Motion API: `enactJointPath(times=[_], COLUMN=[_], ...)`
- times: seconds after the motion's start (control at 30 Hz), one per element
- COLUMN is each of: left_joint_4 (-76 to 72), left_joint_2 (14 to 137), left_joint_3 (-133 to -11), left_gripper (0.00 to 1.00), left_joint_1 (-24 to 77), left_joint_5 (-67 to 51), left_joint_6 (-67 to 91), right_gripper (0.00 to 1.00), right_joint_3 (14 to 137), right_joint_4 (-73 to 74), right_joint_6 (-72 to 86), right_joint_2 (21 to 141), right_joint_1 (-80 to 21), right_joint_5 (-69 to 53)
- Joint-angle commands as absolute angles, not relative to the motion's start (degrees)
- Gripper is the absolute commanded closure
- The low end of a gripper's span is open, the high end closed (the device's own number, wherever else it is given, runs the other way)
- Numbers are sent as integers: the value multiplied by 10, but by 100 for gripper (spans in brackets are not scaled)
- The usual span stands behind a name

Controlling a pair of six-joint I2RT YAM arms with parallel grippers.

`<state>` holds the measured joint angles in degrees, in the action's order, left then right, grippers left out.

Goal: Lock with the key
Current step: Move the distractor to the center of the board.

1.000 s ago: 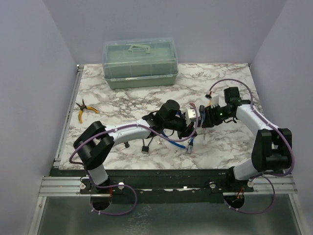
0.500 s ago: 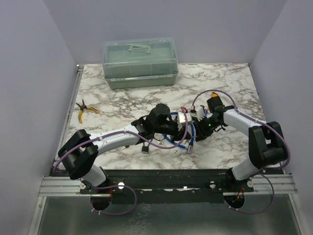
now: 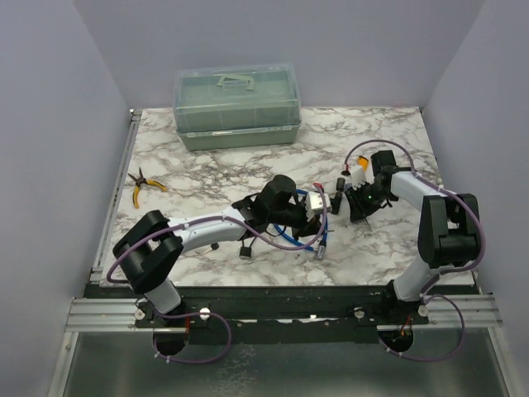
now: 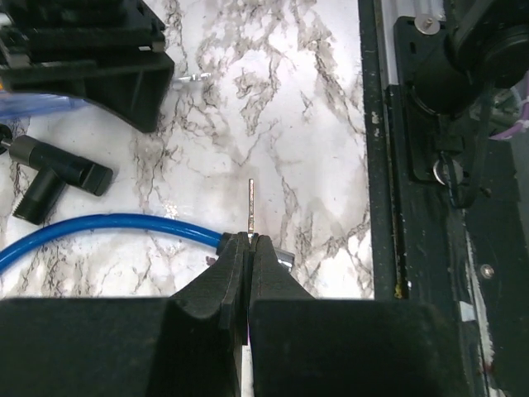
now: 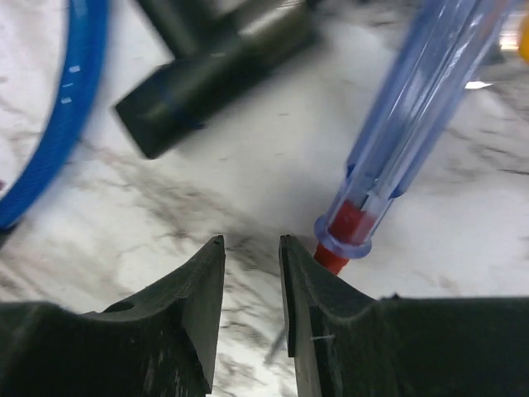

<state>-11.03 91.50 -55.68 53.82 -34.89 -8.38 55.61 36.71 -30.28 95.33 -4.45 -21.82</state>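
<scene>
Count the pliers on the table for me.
1. The yellow-handled pliers lie near the left edge of the table, well clear of the cluttered middle. More could be hidden inside the closed green box at the back.

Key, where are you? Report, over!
Left gripper shut on key. Right gripper open, empty. Blue cable beside key; lock not spotted.

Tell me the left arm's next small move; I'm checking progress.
Probably turn the left gripper, pinched shut on the thin metal key, toward the silver block, seemingly the lock: its wrist view shows the key pointing at bare marble, no keyhole.
</scene>
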Motion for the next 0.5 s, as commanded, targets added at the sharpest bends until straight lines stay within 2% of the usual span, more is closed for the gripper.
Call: enactJointPath(times=[0.0,0.2,0.47], left_joint_4=[-120,-133,-164], left_joint_2=[953,1005,1070], left_joint_3=[-599,-643,-693], left_gripper=[100,100,100], left_joint_1=[543,554,567], left_joint_5=[-338,-339,-342], left_joint_6=[-106,-120,-132], right_gripper=[61,61,59], right_joint_3=[595,624,708], right_joint_4=[364,376,444], right_joint_6=[-343,-345,-304], right_joint_2=[987,984,935], right_joint_1=[-13,-4,57], right_joint_5=[-182,-205,-343])
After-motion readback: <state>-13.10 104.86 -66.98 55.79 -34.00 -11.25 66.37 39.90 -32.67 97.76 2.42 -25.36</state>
